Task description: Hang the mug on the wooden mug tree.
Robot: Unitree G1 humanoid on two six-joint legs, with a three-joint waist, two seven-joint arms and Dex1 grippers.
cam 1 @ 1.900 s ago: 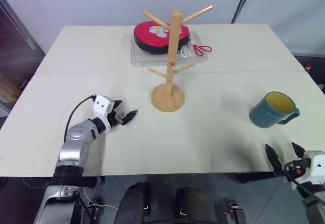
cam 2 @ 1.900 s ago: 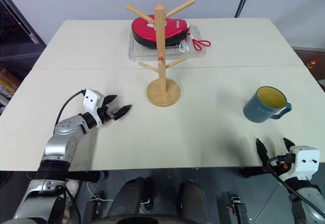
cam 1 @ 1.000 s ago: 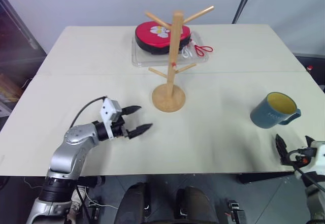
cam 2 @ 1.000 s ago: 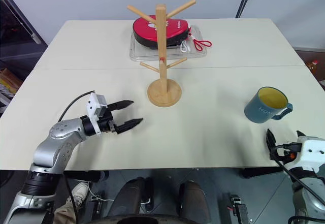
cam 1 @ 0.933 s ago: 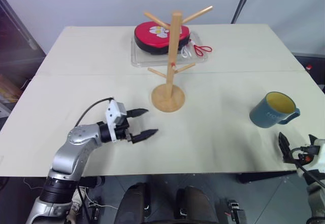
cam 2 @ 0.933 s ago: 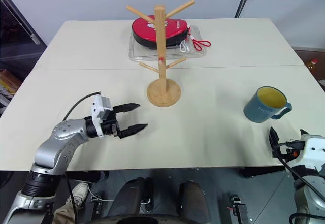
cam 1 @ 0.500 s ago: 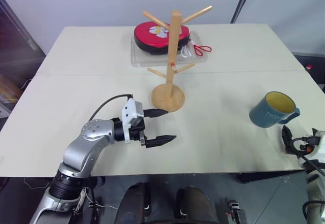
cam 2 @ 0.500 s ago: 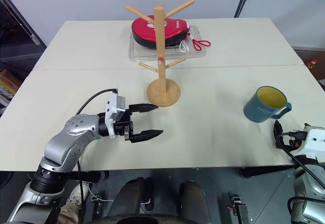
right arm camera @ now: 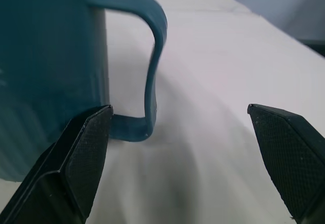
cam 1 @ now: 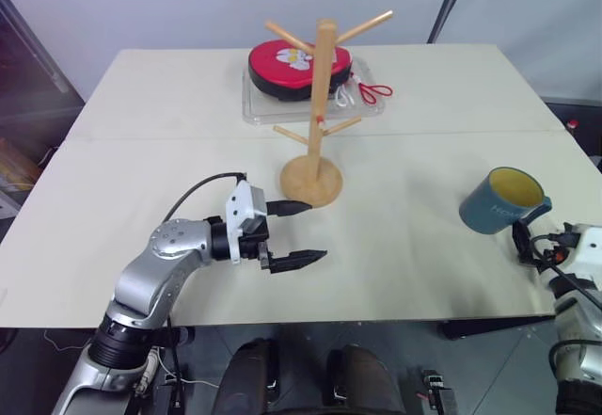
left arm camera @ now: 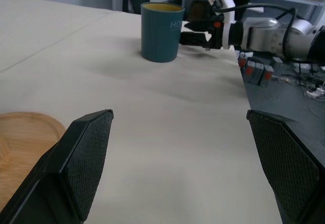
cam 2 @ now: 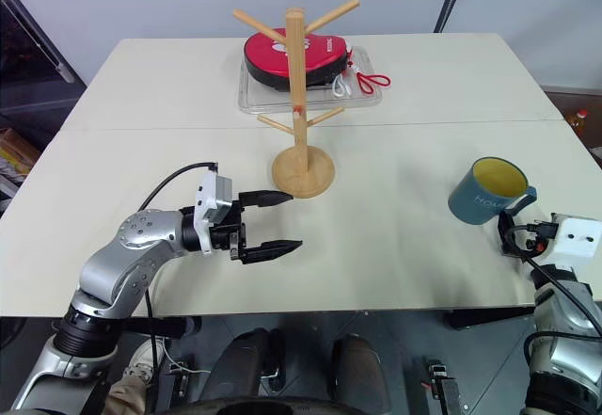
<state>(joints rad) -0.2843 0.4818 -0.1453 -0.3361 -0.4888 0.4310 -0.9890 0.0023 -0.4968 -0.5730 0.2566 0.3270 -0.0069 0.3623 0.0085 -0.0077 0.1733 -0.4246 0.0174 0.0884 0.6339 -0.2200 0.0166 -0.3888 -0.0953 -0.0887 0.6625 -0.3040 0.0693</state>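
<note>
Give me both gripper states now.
Left gripper: open, empty, beside the mug tree base.
Right gripper: open, fingers either side of the mug handle, not gripping.

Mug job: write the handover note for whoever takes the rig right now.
Left gripper: open, empty, hovering over the table just in front of the mug tree base.
Right gripper: open, level, at the mug handle, one finger close by the mug wall; not closed.
Mug: upright on the table, right side, well away from the tree.
Done: approach to the handle.
Left: close on the handle, lift, carry to the tree, hook on a peg.
</note>
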